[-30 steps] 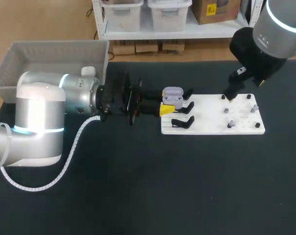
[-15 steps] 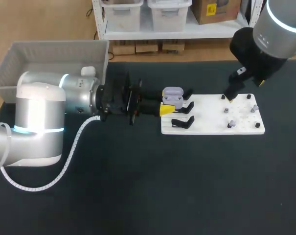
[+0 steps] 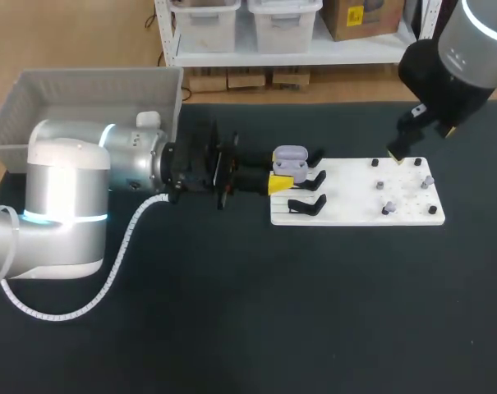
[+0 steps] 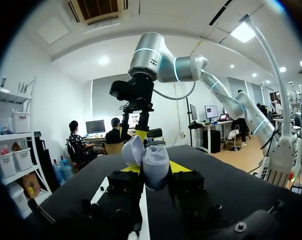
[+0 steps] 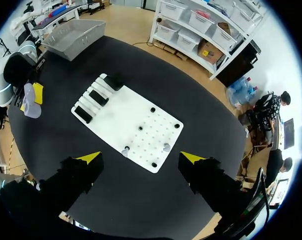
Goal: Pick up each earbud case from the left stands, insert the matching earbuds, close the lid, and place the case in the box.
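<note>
Left gripper (image 4: 150,171) is clamping the open case (image 4: 151,162) between its fingers | right gripper (image 5: 141,157), fingers spread wide, is hovering above the board (image 5: 118,112) | earbuds (image 5: 126,149) are sitting just under it, case well aside.

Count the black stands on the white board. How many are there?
3, in a row at the white board's end toward the left arm: far stand, by the open earbud case; middle stand; near stand. None seems hidden.

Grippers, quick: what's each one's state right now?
Left gripper: closed on the earbud case, whose lid is open.
Right gripper: open, holding nothing.
</note>
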Motion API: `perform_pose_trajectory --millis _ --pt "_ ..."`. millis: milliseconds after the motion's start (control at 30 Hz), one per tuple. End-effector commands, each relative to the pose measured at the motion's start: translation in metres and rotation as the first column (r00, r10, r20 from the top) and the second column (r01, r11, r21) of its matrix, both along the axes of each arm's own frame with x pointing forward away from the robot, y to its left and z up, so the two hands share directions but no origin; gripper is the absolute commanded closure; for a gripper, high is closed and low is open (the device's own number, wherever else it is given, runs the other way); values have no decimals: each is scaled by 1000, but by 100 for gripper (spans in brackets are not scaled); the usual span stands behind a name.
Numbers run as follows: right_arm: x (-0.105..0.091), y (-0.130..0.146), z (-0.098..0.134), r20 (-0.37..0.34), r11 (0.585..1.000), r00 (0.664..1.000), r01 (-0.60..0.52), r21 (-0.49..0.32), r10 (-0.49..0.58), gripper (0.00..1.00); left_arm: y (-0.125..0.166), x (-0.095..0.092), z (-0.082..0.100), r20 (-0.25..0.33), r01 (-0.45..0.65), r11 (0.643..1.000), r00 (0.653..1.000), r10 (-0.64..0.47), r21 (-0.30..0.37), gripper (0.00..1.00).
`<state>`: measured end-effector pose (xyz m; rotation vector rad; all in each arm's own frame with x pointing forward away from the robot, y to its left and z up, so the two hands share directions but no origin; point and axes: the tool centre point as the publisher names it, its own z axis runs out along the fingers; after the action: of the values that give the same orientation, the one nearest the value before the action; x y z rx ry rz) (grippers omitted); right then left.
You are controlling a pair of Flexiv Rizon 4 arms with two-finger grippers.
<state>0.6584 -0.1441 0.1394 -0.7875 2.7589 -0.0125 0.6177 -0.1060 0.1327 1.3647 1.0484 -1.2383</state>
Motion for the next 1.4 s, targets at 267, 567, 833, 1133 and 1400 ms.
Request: perform_pose_trajectory --millis 267,567,833,1133,1400 --pt "6 -5 -22 -54 1000 998 17 17 -16 0 0 -1 0 2 -5 1000 1000 5 -1 100" --pt "4 -9 -33 -78 999 996 47 28 -45 0 0 -1 0 2 -5 1000 1000 5 -1 100" --pt "4 -9 -33 -78 999 996 47 28 -45 0 0 -1 0 2 -5 1000 1000 5 -1 100" --pt "4 -9 -33 -78 999 996 47 28 -45 0 0 -1 0 2 -5 1000 1000 5 -1 100" --pt "4 -12 -39 -90 998 995 52 17 -51 0 0 -1 0 2 -5 1000 1000 5 -1 100"
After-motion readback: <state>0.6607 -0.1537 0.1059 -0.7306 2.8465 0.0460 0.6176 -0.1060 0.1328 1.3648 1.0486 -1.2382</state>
